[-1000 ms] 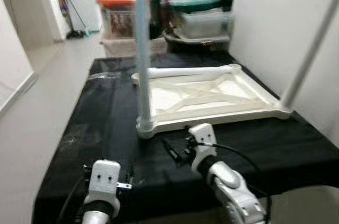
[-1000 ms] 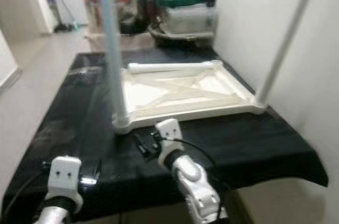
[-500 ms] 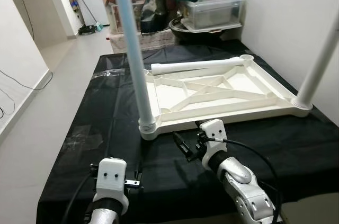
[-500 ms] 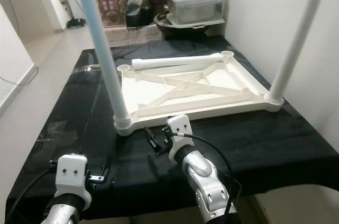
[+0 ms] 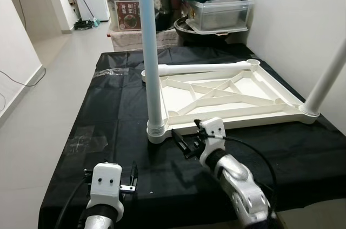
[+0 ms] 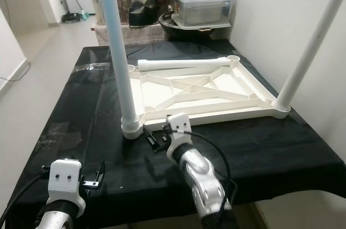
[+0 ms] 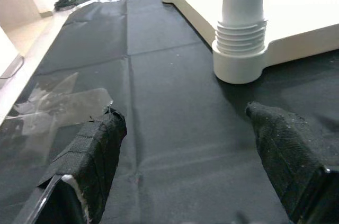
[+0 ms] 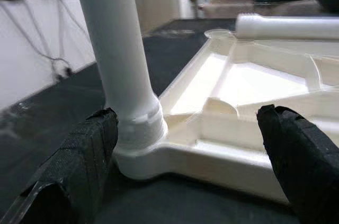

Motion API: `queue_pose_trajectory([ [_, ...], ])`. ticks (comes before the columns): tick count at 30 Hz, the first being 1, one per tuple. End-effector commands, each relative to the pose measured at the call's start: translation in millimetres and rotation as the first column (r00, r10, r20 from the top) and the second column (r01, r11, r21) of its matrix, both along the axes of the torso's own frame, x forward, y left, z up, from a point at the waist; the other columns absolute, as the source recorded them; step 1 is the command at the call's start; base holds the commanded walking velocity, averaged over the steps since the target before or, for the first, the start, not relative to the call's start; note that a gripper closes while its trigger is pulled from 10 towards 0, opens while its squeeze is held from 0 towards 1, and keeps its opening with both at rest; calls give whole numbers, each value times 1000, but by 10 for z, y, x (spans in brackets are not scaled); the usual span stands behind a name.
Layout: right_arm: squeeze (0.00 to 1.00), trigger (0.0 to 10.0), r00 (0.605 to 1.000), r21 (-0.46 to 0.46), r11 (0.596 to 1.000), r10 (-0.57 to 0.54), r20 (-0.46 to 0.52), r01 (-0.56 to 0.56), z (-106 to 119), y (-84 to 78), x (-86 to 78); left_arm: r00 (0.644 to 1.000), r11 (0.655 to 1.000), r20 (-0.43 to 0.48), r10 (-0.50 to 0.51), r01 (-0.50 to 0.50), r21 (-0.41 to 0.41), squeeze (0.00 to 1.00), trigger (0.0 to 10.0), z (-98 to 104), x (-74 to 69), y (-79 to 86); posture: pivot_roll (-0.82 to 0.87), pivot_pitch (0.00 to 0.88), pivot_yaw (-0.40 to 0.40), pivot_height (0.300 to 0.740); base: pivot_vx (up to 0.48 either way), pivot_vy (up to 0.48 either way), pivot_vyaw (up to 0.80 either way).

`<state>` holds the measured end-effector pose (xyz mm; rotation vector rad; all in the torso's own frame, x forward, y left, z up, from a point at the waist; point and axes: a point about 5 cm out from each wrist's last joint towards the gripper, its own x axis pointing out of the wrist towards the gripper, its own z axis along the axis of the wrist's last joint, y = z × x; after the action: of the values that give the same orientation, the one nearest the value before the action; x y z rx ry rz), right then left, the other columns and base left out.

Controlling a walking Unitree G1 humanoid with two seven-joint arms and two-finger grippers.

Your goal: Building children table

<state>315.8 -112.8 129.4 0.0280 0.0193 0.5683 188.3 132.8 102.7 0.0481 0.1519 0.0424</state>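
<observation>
A white plastic tabletop (image 5: pixel 243 114) lies upside down on a black-covered table (image 5: pixel 113 110). A pale leg (image 5: pixel 150 61) stands upright in its near left corner socket (image 5: pixel 155 130), and another leg (image 5: pixel 327 80) stands in the near right corner. A third leg (image 5: pixel 205 68) lies loose across the far edge. My right gripper (image 5: pixel 183 143) is open, low over the cloth just in front of the tabletop's front rim, with the left leg's threaded base (image 8: pixel 135 123) close ahead. My left gripper (image 7: pixel 185 150) is open near the table's front edge, short of that same base (image 7: pixel 241 49).
Stacked storage boxes (image 5: pixel 216 12) and an orange-lidded bin (image 5: pixel 127 4) stand behind the table. A white wall (image 5: pixel 303 18) runs along the right side. Open floor (image 5: pixel 43 88) lies to the left. A shiny tape patch (image 5: pixel 86 139) lies on the cloth.
The head camera has shifted and the picture has sharpened. My right gripper sits slightly nearer the upright leg's base. The left arm has stayed where it was.
</observation>
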Motion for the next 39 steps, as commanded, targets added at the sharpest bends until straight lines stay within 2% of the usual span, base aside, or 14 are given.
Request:
queue_pose_trajectory([
  [1, 0, 10000, 999, 24, 999, 34, -29, -34, -8, -22, 41, 1000, 1000, 10, 2, -2, 7, 0, 10000, 21, -18, 6, 56, 36, -2, 740, 0, 0, 0],
  [10, 0, 10000, 1000, -21, 999, -27, 14, 27, 34, -128, 138, 1000, 1000, 5, -6, 6, 8, 0, 10000, 16, -41, -12, 63, 37, -11, 740, 0, 0, 0],
  [14, 0, 10000, 999, -38, 998, -50, -8, 49, -74, -185, 53, 1000, 1000, 2, -7, 7, 5, 0, 10000, 8, -54, -16, 64, 36, -5, 740, 0, 0, 369],
  [18, 0, 10000, 999, -37, 998, -47, -18, 46, -93, -204, 42, 1000, 1000, 1, -8, 8, 4, 0, 10000, 7, -54, -17, 64, 36, -5, 740, 0, 0, 413],
  [20, 0, 10000, 998, -29, 999, -47, -35, 46, -125, -282, 13, 1000, 1000, 1, -11, 11, 2, 0, 10000, 7, -56, -14, 58, 31, -3, 740, 0, 0, 0],
  [21, 0, 10000, 997, -23, 997, -73, -10, 73, -98, -441, -109, 1000, 1000, 18, 2, -2, 19, 0, 10000, 56, -99, 45, 50, 27, -1, 740, 0, 0, 0],
  [23, 0, 10000, 997, -23, 997, -80, 0, 80, -87, -475, -142, 1000, 1000, 22, 5, -6, 25, 0, 10000, 70, -112, 62, 50, 27, -1, 740, 0, 0, 0],
  [24, 0, 10000, 997, -16, 997, -82, 6, 82, -69, -486, -225, 1000, 999, 26, 15, -16, 29, 0, 10000, 86, -144, 101, 46, 29, 1, 740, 0, 0, 0],
  [26, 0, 10000, 996, -22, 996, -86, 12, 86, -62, -463, -380, 999, 999, 22, 28, -29, 39, 0, 10000, 95, -199, 158, 45, 28, 2, 740, 0, 0, 0],
  [27, 0, 10000, 996, -22, 996, -86, 12, 86, -62, -463, -380, 999, 999, 22, 28, -29, 39, 0, 10000, 95, -199, 158, 45, 28, 2, 740, 0, 0, 0],
  [29, 0, 10000, 995, -20, 995, -99, 6, 99, -70, -422, -484, 999, 998, 14, 35, -36, 44, 0, 10000, 91, -228, 181, 48, 29, 3, 740, 0, 0, 800],
  [36, 0, 10000, 994, -1, 994, -110, -9, 110, -98, -380, -514, 1000, 999, 18, 22, -23, 48, 0, 10000, 94, -213, 157, 50, 22, 9, 740, 0, 0, 800],
  [39, 0, 10000, 994, 1, 994, -112, -15, 113, -108, -366, -468, 1000, 999, 21, 4, -5, 48, 0, 10000, 96, -181, 129, 48, 22, 11, 740, 0, 0, 800],
])
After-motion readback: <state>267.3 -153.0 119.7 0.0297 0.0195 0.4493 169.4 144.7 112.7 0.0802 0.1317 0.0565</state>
